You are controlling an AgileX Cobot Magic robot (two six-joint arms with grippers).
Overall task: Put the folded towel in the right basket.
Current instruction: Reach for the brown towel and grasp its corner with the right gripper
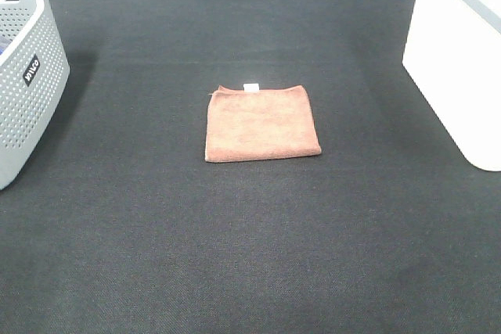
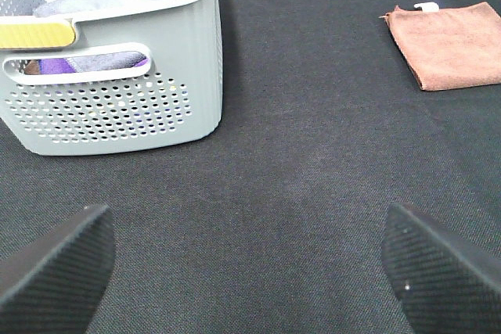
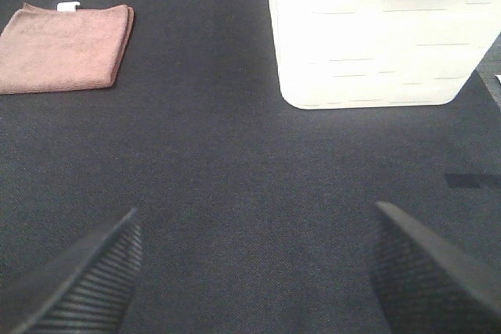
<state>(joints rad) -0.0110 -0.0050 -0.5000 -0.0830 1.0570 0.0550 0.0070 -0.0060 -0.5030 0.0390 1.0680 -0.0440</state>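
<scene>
A folded brown towel (image 1: 262,123) with a small white tag lies flat in the middle of the black mat. It also shows in the left wrist view (image 2: 450,43) and the right wrist view (image 3: 64,47). The white right basket (image 1: 458,56) stands at the right edge; the right wrist view (image 3: 376,37) shows its side wall. My left gripper (image 2: 246,271) is open and empty, well short of the towel. My right gripper (image 3: 250,271) is open and empty, between towel and white basket but back from both. Neither gripper shows in the exterior high view.
A grey perforated basket (image 1: 23,76) stands at the left edge; the left wrist view (image 2: 117,91) shows coloured cloths inside it. The black mat (image 1: 250,256) covers the table.
</scene>
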